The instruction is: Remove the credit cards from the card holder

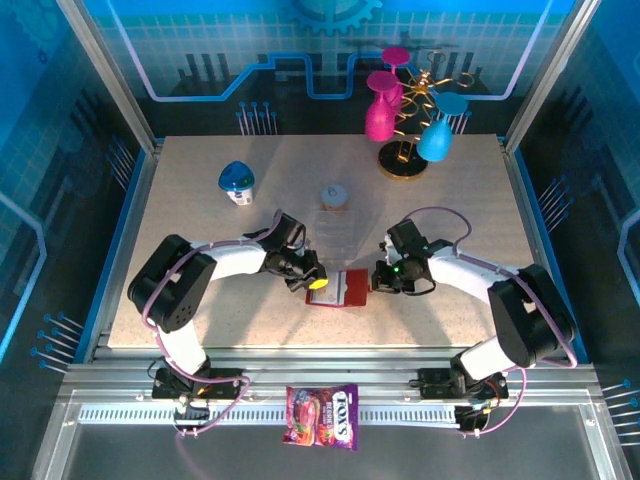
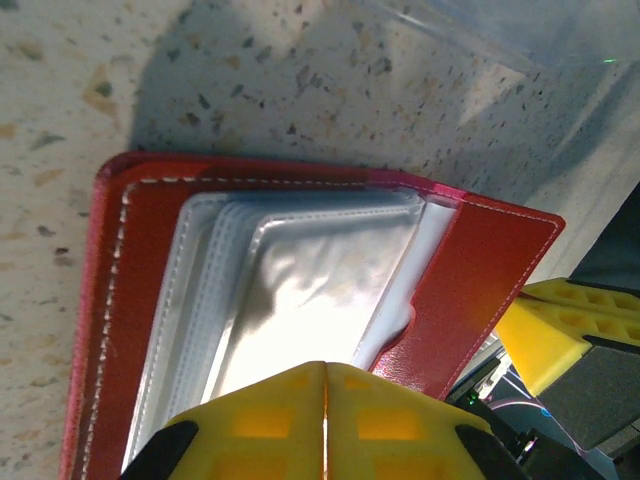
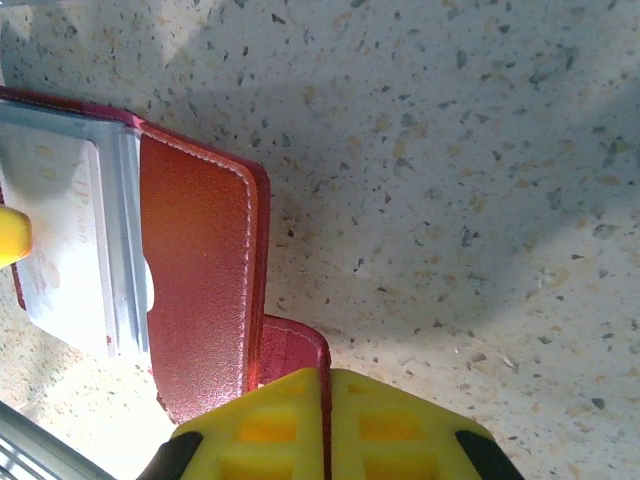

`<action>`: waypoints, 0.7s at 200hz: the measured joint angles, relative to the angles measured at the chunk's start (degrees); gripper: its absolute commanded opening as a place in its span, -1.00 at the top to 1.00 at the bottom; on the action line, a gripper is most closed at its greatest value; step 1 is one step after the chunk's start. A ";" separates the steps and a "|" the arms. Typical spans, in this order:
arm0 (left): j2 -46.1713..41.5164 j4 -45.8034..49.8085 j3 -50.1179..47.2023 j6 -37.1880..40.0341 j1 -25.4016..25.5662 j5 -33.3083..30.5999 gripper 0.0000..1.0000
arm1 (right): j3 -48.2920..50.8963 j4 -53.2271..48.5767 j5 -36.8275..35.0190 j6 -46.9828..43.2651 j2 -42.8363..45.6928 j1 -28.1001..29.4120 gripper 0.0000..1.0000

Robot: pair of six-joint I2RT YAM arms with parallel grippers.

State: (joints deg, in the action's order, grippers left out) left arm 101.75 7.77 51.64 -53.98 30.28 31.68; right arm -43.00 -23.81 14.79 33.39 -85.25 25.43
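The card holder point(image 1: 352, 288) lay open on the tabletop point(image 1: 460, 210), near its front edge, between the two arms. The left pincer point(image 2: 325, 385) was closed, its yellow fingers pressed together over the edge of the grey see-through pockets point(image 2: 300, 280) — whether a pocket or a card was nipped between them could not be told. The right pincer point(image 3: 325, 400) was closed too, its tips meeting right at the red snap tab point(image 3: 290, 345) on the holder's outer flap. The tab ran between them, held in their grip. A pale credit card point(image 3: 55, 220) sat inside a clear pocket. A candy packet point(image 1: 322, 416) lay off the tabletop, on the front rail.
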 measured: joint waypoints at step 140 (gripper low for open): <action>0.63 -0.11 0.09 -0.04 0.00 -0.44 0.83 | -8.37 -11.08 -5.79 -1.53 7.82 0.00 0.31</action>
State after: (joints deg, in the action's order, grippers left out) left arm 102.39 7.66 51.72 -54.02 30.28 31.24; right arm -51.37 -34.89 8.99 31.86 -77.43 25.43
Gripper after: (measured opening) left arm 0.086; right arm 0.342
